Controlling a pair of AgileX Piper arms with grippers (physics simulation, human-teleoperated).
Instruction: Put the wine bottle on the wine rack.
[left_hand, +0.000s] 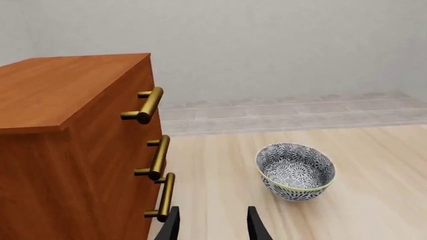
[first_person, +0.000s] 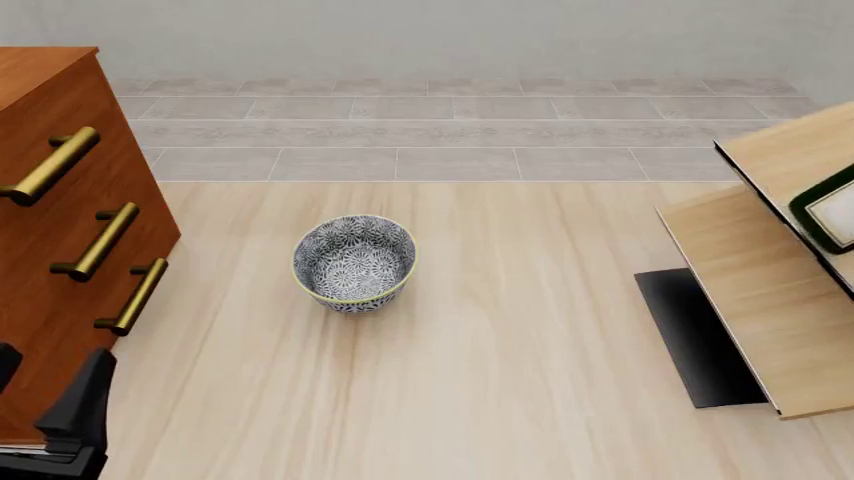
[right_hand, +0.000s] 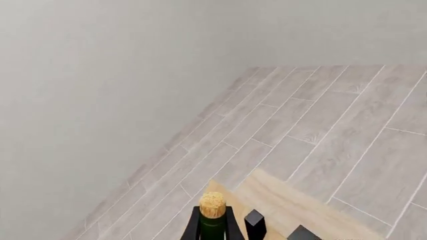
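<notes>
The wine bottle stood close against the right end effector in the right wrist view, its tan cork and dark green neck rising just beside two black fingers; whether that end effector was clenched on it or released could not be told, since the lower bottle and the finger contact fell outside the frame. Behind the cork lay pale wood and grey floor tiles. In the front view, a bit of green glass with a white label showed at the right edge, lying on the slanted pale-wood panels of the wine rack, whose black base sat on the desk. The left end effector hung released, fingers apart w/ nothing between them, near the cabinet w/ brass handles, well apart from the bottle. A blue-white patterned bowl sat upright mid-desk, btwn cabinet and rack.
</notes>
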